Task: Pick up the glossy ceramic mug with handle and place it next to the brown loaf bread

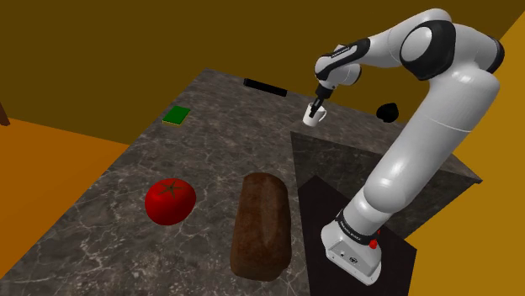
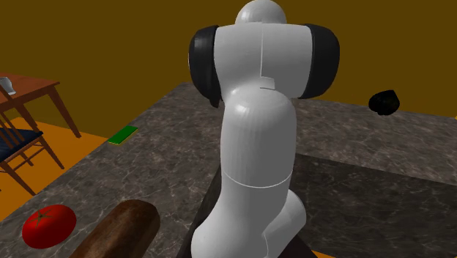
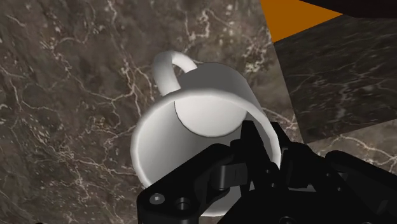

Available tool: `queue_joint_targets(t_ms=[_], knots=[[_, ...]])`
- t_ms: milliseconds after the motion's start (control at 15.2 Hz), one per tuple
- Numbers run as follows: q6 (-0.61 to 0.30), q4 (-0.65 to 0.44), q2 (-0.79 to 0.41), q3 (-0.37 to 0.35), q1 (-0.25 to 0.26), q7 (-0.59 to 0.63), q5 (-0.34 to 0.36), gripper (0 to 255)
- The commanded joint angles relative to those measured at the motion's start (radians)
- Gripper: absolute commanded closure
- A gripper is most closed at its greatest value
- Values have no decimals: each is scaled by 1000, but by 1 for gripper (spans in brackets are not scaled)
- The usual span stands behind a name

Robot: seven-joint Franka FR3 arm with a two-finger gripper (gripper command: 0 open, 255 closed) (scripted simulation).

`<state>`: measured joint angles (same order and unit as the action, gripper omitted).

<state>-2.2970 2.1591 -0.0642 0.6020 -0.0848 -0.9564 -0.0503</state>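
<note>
Claw (image 1: 316, 108), black and two-fingered, is closed on the rim wall of the white, glossy, cylindrical mug (image 3: 210, 102). Its loop handle (image 3: 172, 63) faces away from the fingers. The mug interior shows a flat white bottom. In the shoulder view the mug lies at 1 o'clock from the brown, rough-crusted oblong loaf (image 1: 262, 225), well apart, over the dark veined stone-look countertop (image 1: 126, 202).

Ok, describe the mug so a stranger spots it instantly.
On the marbled countertop, look beyond the brown loaf to the far end. The mug is white, loop-handled, its rim in the black end effector; the bar and lump nearby are black.
</note>
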Motion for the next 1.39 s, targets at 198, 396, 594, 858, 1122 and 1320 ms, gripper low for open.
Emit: queue_joint_targets(t_ms=[198,396,594,858,1122,1320], knots=[[64,-31,40,1,5,23,32,255],[103,-54,60,0,6,33,46,255],[142,-78,77,-1,7,42,59,255],[194,-114,98,-4,9,52,72,255],[247,-153,114,-7,10,59,82,255],[287,-185,123,-9,11,63,87,255]])
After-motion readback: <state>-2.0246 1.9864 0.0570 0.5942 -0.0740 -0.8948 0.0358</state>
